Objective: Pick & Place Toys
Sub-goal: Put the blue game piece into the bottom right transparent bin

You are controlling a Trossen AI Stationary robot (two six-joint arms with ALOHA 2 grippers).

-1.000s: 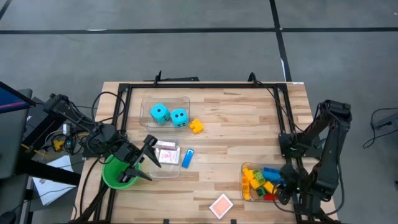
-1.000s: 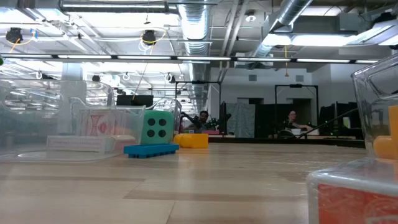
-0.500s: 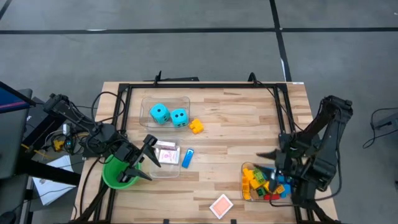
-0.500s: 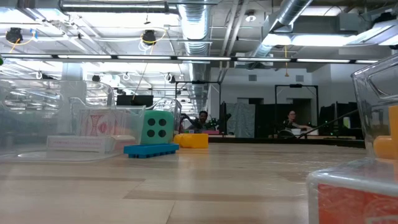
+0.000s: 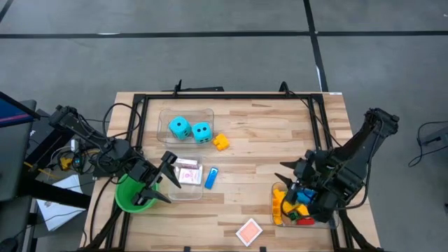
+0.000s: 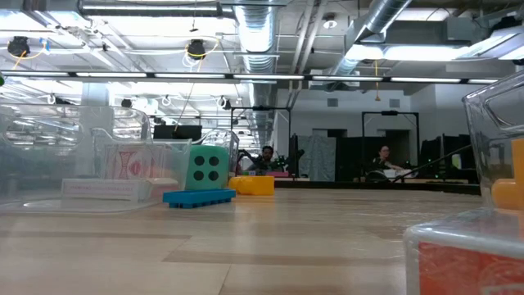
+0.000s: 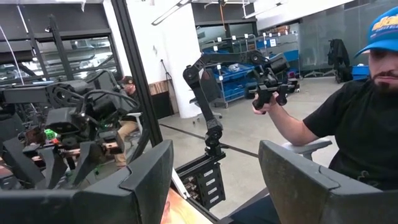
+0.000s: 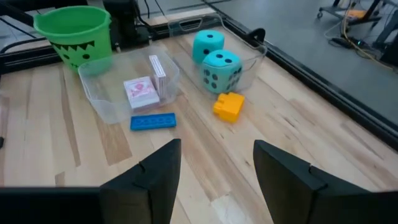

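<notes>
Right gripper (image 5: 292,172) hangs over the clear bin (image 5: 278,218) of bricks (image 5: 288,203) at 4 o'clock, dark fingers parted, empty. Left gripper (image 5: 168,177) at 8 o'clock beside the green cup (image 5: 124,197), fingers apart, empty. Two cyan foam dice (image 5: 190,129) in the 11 o'clock bin (image 5: 165,114); chunky yellow brick (image 5: 221,142) just beside. Flat blue brick (image 5: 211,177) near centre. Card (image 5: 249,230) at 6 o'clock.
</notes>
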